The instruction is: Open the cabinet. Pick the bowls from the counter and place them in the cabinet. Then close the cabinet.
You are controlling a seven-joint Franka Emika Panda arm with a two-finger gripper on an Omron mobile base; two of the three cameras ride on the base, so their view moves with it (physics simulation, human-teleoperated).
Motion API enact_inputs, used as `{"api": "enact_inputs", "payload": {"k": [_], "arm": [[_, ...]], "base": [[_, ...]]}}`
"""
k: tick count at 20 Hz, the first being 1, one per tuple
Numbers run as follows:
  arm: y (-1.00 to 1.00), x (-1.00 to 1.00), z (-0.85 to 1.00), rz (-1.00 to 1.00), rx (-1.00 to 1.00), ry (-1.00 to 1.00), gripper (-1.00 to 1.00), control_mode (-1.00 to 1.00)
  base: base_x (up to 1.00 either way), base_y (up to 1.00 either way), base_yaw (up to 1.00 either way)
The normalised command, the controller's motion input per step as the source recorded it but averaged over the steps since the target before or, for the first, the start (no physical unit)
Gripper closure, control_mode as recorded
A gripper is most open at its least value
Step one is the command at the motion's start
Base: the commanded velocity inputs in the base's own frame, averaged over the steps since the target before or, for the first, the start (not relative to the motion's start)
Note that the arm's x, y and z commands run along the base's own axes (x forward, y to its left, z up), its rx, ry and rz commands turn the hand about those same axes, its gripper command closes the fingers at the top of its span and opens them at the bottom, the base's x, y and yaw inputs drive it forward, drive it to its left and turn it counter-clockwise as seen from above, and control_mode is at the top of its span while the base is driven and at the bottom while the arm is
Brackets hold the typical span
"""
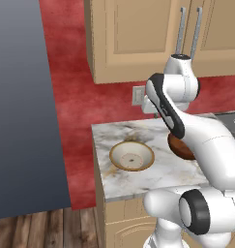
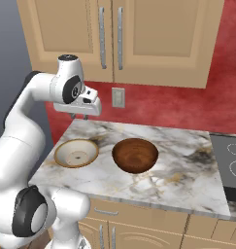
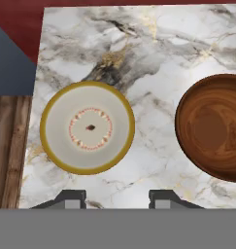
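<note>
From my remote station, I see the gripper (image 3: 117, 197) hanging above the marble counter (image 3: 153, 44) with its two dark fingertips (image 3: 71, 198) spread apart and nothing between them. In the right base view the gripper (image 2: 79, 115) hovers clear of the slab, near the wall at the counter's left end.

Two bowls sit on the counter, both upright with mouths facing up. The shallow cream-white bowl (image 3: 87, 127), rimmed in tan-gold, lies just ahead of the fingertips in the hand view; a ring of small reddish dots circles a dark spot at its centre. The deeper reddish-brown bowl (image 3: 212, 127) stands beside it, apart, cut off by the hand view's edge. From the right base camera I see the cream-white bowl (image 2: 76, 152) near the counter's left end and the brown bowl (image 2: 135, 155) to its right.

One wall cabinet (image 2: 153, 44) hangs above, its two panelled doors closed. Its two silver bar handles (image 2: 102, 37) run vertically, side by side at the doors' meeting edge. One wall outlet (image 2: 118, 97) sits below it on the red wall (image 2: 187, 104). A stovetop (image 2: 228, 165) adjoins the counter's right end.
</note>
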Motion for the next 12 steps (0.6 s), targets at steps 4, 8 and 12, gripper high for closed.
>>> {"api": "enact_inputs", "payload": {"k": [4, 8, 12], "arm": [[0.0, -0.1, 0.0, 0.0, 0.0, 0.0, -1.0, -1.0], [0.0, -0.44, 0.0, 0.0, 0.0, 0.0, -1.0, -1.0], [-0.11, -0.43, 0.04, 0.0, 0.0, -0.04, -1.0, -1.0]], "base": [[0.0, 0.0, 0.0], [0.0, 0.0, 0.0], [0.0, 0.0, 0.0]]}}
